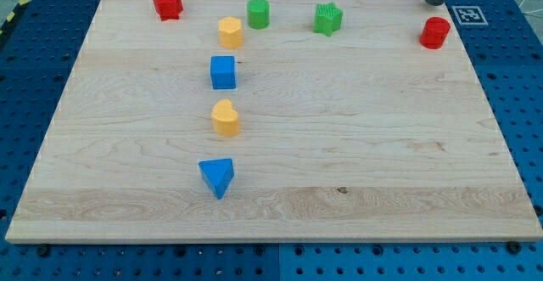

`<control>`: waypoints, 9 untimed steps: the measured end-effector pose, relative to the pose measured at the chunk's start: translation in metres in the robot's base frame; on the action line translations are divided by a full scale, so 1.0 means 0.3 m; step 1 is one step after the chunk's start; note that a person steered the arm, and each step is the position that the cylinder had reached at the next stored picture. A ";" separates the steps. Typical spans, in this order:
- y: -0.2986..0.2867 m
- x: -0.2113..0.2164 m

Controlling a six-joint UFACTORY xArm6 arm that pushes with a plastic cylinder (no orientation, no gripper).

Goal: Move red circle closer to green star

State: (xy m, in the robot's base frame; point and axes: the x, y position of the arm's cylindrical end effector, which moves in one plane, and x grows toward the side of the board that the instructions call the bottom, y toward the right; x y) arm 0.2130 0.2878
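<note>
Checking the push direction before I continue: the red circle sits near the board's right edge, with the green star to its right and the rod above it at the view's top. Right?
Not quite. The camera view shows the green star to the left of the red circle, not its right. The rest holds: the circle is near the board's right edge, and my tip is just above it at the view's top.

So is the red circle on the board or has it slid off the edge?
On the board. The red circle stands on the wood near the board's right edge. My tip sits just above it.

One raised camera looks down across the whole board (271, 205)
</note>
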 end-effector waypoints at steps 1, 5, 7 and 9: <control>0.110 -0.038; 0.183 0.315; 0.023 0.402; -0.144 0.316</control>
State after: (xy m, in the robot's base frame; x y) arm 0.3079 0.2444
